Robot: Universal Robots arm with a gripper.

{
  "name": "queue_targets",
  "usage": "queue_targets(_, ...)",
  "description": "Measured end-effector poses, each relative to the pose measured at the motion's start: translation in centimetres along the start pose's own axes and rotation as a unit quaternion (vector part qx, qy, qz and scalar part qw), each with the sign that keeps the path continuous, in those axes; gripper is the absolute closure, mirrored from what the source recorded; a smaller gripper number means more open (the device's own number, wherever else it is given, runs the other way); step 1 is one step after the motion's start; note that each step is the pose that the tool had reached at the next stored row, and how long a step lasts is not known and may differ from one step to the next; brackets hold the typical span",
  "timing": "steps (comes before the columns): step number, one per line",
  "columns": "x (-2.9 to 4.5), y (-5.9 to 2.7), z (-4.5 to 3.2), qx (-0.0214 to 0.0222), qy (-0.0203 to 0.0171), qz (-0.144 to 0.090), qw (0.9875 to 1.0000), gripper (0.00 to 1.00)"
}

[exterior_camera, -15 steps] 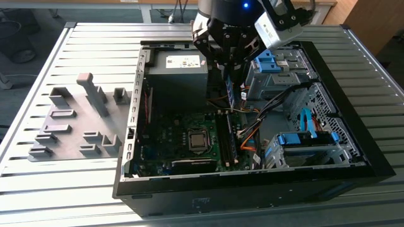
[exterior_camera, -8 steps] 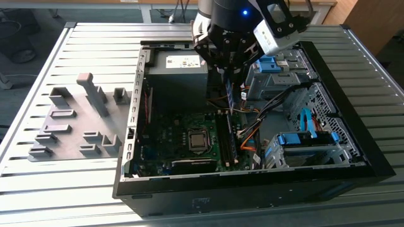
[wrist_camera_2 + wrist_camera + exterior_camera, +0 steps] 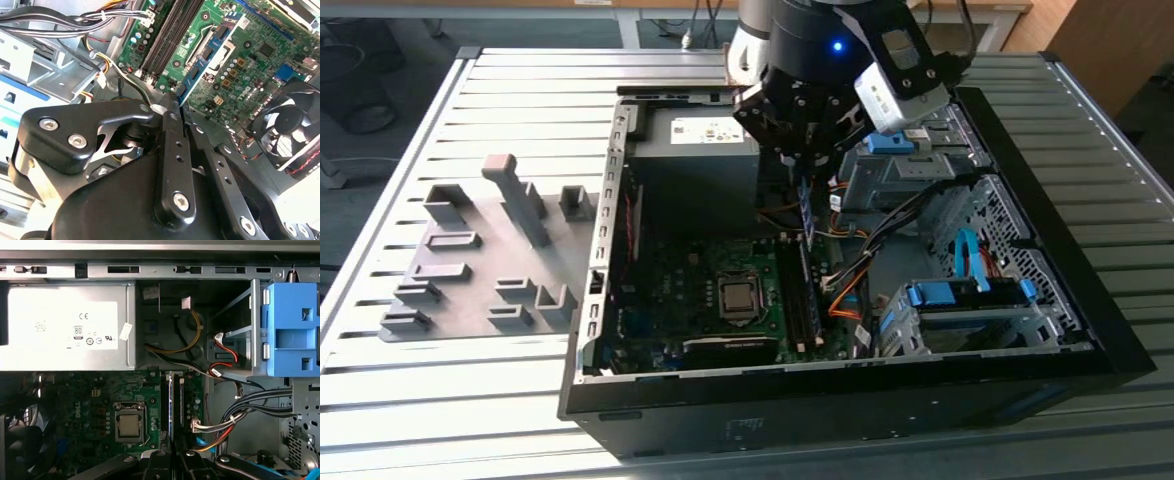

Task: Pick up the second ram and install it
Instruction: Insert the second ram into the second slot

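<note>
Gripper (image 3: 806, 168) hangs over the open case (image 3: 1067, 385), fingers (image 3: 170, 107) closed on the second ram (image 3: 170, 405), held edge-on above the motherboard (image 3: 670, 290) slots, near the power supply (image 3: 65, 327).

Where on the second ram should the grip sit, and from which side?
Its long top edge, mid-length, from straight above: the second ram stands on edge over the slots, faces flat, which seems to be how the gripper pinches it.

Open computer case (image 3: 1067, 330), motherboard (image 3: 100, 415), grey fixture blocks (image 3: 480, 260), slatted table (image 3: 400, 400)
</note>
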State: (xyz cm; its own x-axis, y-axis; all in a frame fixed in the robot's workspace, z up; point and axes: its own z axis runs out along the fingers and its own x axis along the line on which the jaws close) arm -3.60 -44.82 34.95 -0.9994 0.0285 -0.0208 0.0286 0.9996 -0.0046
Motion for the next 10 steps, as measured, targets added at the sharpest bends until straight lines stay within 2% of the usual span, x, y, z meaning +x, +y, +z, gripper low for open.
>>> queue_targets(10,-0.65,0.02,0.89,0.0001,0.0012,0.002,1.0000,0.86)
